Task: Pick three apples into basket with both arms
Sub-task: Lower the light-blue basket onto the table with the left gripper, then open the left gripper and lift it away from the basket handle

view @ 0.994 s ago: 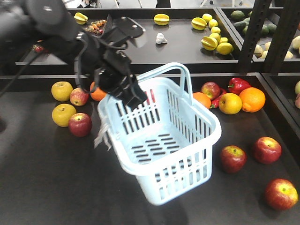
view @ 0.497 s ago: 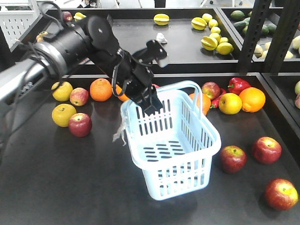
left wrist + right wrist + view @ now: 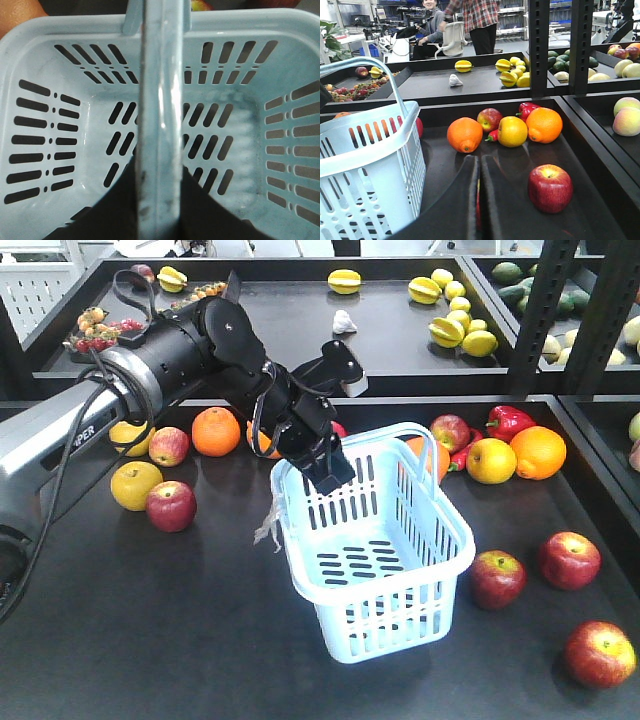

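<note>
The pale blue basket (image 3: 452, 532) stands tilted mid-table, empty, with a plastic scrap on its left rim. My left gripper (image 3: 326, 466) is shut on one basket handle (image 3: 160, 100), seen from above the empty basket (image 3: 40, 125). Dark red apples lie right of it (image 3: 498, 578), (image 3: 570, 559), (image 3: 600, 653) and left of it (image 3: 171, 505). My right gripper (image 3: 480, 159) is shut and empty, held back from the basket (image 3: 370, 165) and the red apples (image 3: 550, 188). The right gripper does not show in the front view.
Oranges (image 3: 216, 431) (image 3: 537, 451), yellow apples (image 3: 135, 485) (image 3: 491, 461) and a red pepper (image 3: 510, 421) lie along the back of the table. A rear shelf holds starfruit and lemons (image 3: 455, 315). Black posts (image 3: 545, 310) stand at the right. People are behind the shelves (image 3: 480, 20).
My left arm has carried the basket to the right and lowered it, and the basket now hangs more level. The fruit has not moved.
</note>
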Tool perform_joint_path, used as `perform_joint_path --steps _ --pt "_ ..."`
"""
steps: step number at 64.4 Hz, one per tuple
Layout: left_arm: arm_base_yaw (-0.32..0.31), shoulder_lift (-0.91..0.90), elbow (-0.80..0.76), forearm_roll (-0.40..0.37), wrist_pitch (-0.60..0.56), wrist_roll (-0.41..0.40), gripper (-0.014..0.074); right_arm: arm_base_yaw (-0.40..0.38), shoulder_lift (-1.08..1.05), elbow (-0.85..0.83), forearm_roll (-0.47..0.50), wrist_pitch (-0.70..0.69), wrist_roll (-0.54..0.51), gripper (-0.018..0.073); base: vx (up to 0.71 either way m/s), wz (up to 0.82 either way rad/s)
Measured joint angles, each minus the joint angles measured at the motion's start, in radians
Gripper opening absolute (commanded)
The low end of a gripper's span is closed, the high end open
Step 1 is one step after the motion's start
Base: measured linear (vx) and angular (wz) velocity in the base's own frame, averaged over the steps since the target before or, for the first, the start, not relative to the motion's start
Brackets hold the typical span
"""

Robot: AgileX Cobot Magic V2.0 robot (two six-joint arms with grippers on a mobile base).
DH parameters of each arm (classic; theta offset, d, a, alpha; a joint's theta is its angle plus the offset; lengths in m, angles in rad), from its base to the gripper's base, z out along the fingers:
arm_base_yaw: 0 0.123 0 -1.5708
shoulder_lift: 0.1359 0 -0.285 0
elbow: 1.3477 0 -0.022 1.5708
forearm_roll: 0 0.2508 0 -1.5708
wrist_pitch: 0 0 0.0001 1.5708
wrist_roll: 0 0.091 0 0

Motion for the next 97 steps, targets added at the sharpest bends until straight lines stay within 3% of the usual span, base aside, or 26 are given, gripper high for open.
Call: perform_joint_path --steps 11,21,44,55,72,85,97 --pt "0.000 0.000 -0.002 -0.017 0.001 -0.001 0.0408 0.000 0.000 0.000 0.000 0.000 0.000 -0.0003 0.00 0.00" --pt "0.000 0.000 -0.002 -0.018 -0.005 -0.033 0.0559 0.000 0.000 0.000 0.000 0.000 0.000 -0.0003 0.00 0.00" --pt "0.000 -0.053 -0.002 -0.016 0.012 -0.149 0.0576 0.000 0.000 0.000 0.000 0.000 0.000 -0.0003 0.00 0.00" --pt "0.000 -0.144 -0.003 -0.016 0.048 -0.199 0.0475 0.000 0.000 0.000 0.000 0.000 0.000 -0.0003 0.00 0.00" --pt "0.000 -0.305 -0.005 0.066 0.068 -0.376 -0.0007 0.000 0.000 0.000 0.000 0.000 0.000 -0.0003 0.00 0.00" --pt "0.000 -0.453 0.056 0.130 0.073 -0.472 -0.0008 0.000 0.000 0.000 0.000 0.000 0.000 -0.0003 0.00 0.00" --pt "0.000 -0.655 0.355 0.135 0.074 -0.489 -0.0008 0.000 0.000 0.000 0.000 0.000 0.000 -0.0003 0.00 0.00"
